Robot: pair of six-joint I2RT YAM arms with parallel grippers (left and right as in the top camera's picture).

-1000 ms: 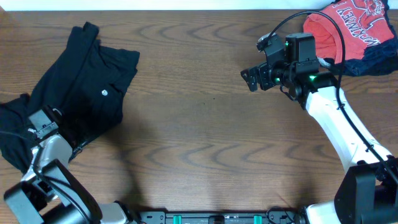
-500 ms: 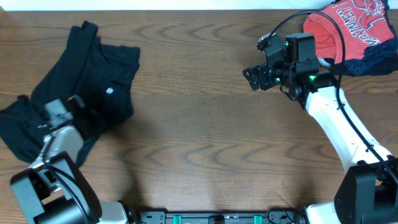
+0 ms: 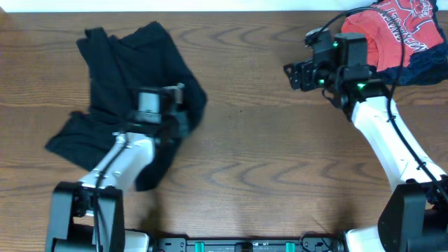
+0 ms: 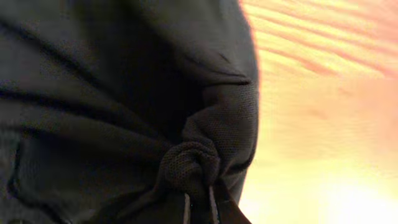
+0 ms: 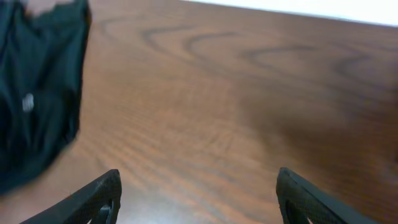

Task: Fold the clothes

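The clothes, a black soft top, lie crumpled on the left half of the wooden table. One part is pulled over toward the middle. My left gripper is at the garment's right edge, shut on a bunched fold of it. In the left wrist view the black fabric fills the left two-thirds of the frame and is pinched between the gripper tips. My right gripper hovers open over bare wood at the far right, holding nothing. The right wrist view shows its gripper wide apart and the clothes far off at the left, with a small white logo.
A red-orange shirt with white lettering lies in the far right corner on a dark navy garment, just behind the right arm. Bare wooden table separates the two arms.
My left gripper has shut on the black top and swept right with it, dragging it toward the middle. The right arm shifted slightly up and right, and its jaws narrowed a little.
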